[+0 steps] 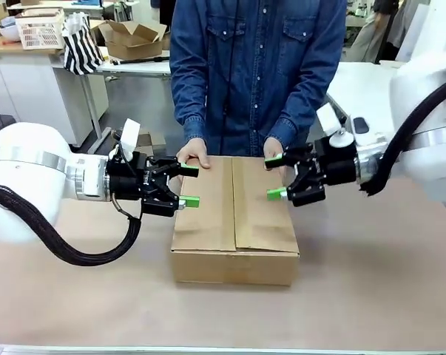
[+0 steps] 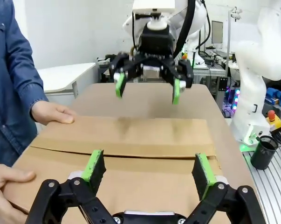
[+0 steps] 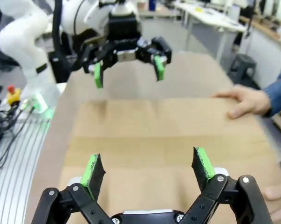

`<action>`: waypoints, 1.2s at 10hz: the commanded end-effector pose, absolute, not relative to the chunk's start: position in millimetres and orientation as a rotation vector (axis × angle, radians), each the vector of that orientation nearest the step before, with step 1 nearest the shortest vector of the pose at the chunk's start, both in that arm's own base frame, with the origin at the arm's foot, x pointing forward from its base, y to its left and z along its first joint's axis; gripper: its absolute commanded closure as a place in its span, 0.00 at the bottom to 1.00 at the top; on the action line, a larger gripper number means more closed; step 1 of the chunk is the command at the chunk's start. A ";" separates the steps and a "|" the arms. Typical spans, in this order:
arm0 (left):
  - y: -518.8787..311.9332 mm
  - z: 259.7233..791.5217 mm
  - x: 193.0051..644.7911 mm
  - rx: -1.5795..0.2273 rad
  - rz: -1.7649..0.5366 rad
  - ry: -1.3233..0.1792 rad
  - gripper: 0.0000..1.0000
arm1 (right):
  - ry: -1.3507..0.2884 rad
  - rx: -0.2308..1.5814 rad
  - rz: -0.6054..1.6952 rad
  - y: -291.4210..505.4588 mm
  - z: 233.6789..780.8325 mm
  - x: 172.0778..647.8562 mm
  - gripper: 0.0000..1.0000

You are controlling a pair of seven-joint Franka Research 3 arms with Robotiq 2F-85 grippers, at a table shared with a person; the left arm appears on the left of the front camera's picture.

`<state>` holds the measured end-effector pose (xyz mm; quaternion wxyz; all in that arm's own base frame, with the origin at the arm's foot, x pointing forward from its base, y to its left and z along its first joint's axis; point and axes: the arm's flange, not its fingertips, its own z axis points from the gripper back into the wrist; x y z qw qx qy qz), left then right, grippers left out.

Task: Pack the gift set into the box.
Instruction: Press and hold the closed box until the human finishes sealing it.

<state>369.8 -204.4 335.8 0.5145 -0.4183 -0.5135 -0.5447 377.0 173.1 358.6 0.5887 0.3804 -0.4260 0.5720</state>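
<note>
I see the box [image 1: 234,220] mid-bench with its flaps folded flat; the gift set is out of sight, presumably inside. My left gripper [image 1: 188,186] and right gripper [image 1: 276,177] flank the box top, both spread and holding nothing. The person's hands [image 1: 194,154] press the far edge. I judge we're at closing: next, press the flaps down evenly.

Matt brown corrugated cardboard box [image 1: 234,222] on smooth tan table [image 1: 370,281].

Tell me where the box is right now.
In the front view, the box sits closed at table centre between the left hand and right hand, the person's hands on its far edge.
</note>
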 end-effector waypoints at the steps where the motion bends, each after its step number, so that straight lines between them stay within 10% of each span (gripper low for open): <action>1: -207.3 322.3 372.2 -1.039 -1.323 -1.215 0.00 | -0.962 0.940 1.333 176.6 323.8 399.8 0.00; 12: -207.8 278.7 385.7 -1.066 -1.269 -1.113 0.00 | -0.921 0.936 1.268 168.0 305.9 394.8 0.00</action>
